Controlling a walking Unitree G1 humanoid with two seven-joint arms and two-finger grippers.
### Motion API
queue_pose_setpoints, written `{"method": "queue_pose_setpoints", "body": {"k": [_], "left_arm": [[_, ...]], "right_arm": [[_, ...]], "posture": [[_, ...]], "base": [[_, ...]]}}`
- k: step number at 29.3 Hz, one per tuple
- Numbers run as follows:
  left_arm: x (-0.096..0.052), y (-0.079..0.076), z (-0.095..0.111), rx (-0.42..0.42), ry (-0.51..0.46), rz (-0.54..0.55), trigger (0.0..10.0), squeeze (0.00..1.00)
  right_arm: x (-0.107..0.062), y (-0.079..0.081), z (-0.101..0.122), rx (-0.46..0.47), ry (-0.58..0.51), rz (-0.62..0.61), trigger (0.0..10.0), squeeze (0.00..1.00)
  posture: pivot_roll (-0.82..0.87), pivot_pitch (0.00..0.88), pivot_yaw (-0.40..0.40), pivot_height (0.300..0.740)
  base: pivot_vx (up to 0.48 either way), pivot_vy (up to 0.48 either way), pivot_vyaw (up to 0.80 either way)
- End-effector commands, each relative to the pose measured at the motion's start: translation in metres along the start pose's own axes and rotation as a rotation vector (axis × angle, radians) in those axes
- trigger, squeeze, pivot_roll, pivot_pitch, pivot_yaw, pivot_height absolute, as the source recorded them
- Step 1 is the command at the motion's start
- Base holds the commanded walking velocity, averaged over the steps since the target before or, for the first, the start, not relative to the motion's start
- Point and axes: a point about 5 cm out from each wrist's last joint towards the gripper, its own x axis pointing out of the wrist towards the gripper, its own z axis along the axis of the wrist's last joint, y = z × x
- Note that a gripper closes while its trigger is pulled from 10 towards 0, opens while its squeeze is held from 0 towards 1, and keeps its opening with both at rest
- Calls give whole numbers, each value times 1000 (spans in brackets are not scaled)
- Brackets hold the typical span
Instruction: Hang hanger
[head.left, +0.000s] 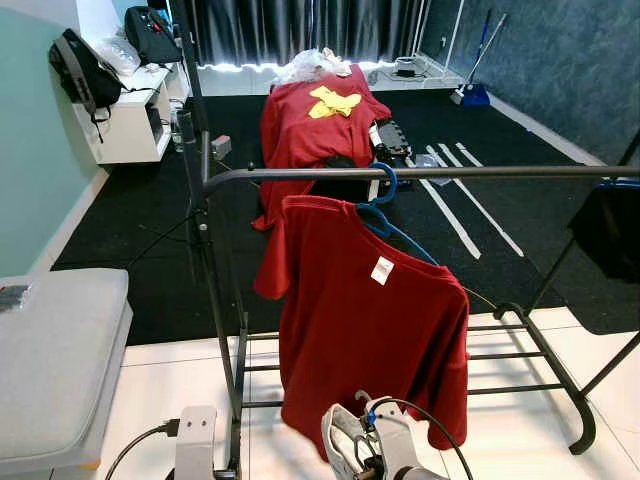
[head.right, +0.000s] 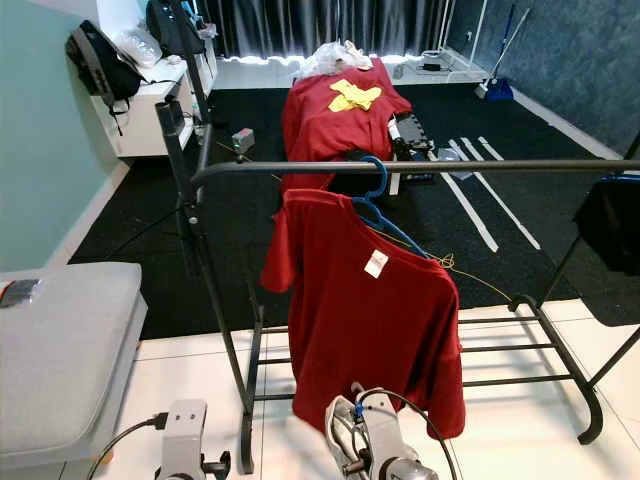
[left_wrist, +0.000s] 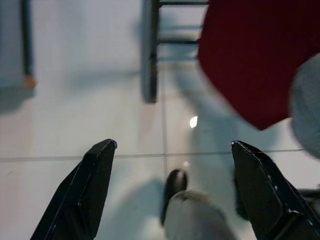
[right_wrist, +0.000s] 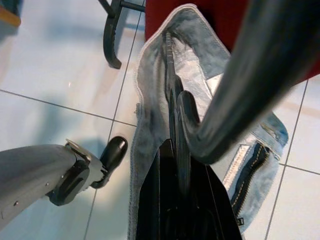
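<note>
White floor tiles (head.left: 150, 385) meet a black carpet (head.left: 150, 220) where our clothes rack (head.left: 400, 174) stands, a red T-shirt (head.left: 365, 320) hanging from its rail on a blue hanger (head.left: 385, 215). Low before the rack, our right gripper (right_wrist: 175, 165) has its fingers pressed together on a dark hanger (right_wrist: 176, 115) carrying light denim jeans (right_wrist: 150, 100). Our left gripper (left_wrist: 172, 150) hangs over the tiles, its fingers (left_wrist: 95, 180) spread wide with nothing between them.

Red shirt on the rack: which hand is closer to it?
Right. The right hand, clamped on a hanger with denim, sits just below the red shirt's hem. The left hand, open, hangs further left over the floor tiles.
</note>
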Motion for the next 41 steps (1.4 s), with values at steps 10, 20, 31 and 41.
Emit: {"method": "queue_pose_setpoints", "body": {"k": [10, 20, 31, 41], "left_arm": [[-1, 20, -1, -121, 12, 20, 10000, 0], [-1, 24, 6, -83, -24, 39, 10000, 0], [2, 9, 12, -27, -57, -8, 10000, 0], [2, 6, 14, -4, -71, -3, 10000, 0]], "right_arm": [[3, 9, 10, 48, -54, 25, 10000, 0], [4, 13, 16, 18, -69, 32, 10000, 0], [3, 9, 25, -62, -117, 42, 10000, 0], [3, 11, 27, -93, -124, 69, 10000, 0]], "posture": [[113, 48, -82, 740], [98, 42, -76, 740], [76, 23, -84, 740], [63, 11, -81, 740]], "base": [[0, 0, 0], [0, 0, 0], [0, 0, 0], [0, 0, 0]]}}
